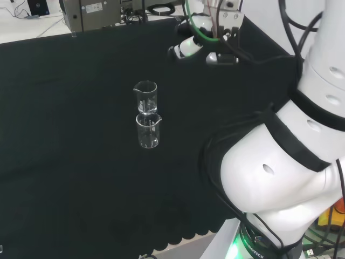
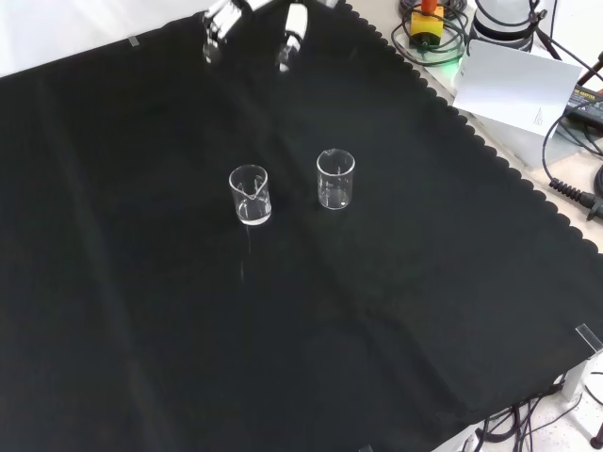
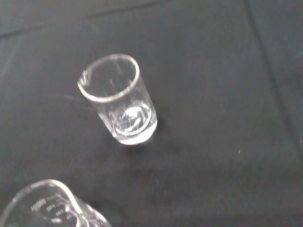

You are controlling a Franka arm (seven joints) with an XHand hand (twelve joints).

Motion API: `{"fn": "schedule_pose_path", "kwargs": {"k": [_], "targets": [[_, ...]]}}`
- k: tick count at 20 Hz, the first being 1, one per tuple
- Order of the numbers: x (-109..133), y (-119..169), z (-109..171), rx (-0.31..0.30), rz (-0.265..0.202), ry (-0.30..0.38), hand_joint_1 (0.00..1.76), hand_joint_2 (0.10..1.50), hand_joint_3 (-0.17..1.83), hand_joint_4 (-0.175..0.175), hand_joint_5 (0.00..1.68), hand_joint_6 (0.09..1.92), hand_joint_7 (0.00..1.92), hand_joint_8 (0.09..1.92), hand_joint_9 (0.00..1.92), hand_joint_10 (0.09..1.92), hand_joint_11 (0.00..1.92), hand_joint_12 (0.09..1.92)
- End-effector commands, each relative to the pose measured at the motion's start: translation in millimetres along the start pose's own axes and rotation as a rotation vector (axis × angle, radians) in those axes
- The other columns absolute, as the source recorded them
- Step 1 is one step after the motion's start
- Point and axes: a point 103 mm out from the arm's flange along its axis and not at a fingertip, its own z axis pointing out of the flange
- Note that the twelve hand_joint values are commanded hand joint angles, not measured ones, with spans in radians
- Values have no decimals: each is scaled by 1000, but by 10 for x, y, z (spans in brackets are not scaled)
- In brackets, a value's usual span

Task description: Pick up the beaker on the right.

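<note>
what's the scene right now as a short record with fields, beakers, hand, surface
beakers: two clear beakers, upright, apart; right beaker and left beaker as the front view shows them
contents: a little clear liquid in the left beaker, right one looks empty
hand: hand near the front view's top edge, away from both beakers, holding nothing
fingers: relaxed
surface: black cloth
task state: no beaker picked up yet
</note>
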Motion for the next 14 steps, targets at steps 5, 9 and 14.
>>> {"fn": "schedule_pose_path", "kwargs": {"k": [5, 9, 14], "targets": [[-25, 582, 506, 9, -115, 112, 698, 753, 331, 0, 306, 87, 154, 551, 276, 623, 0, 1370], [-42, 675, 640, 14, -125, 136, 714, 741, 339, 0, 306, 87, 155, 550, 276, 623, 0, 1365], [-53, 754, 739, 27, -123, 137, 726, 736, 346, 0, 306, 87, 144, 545, 271, 620, 0, 1363]]}}
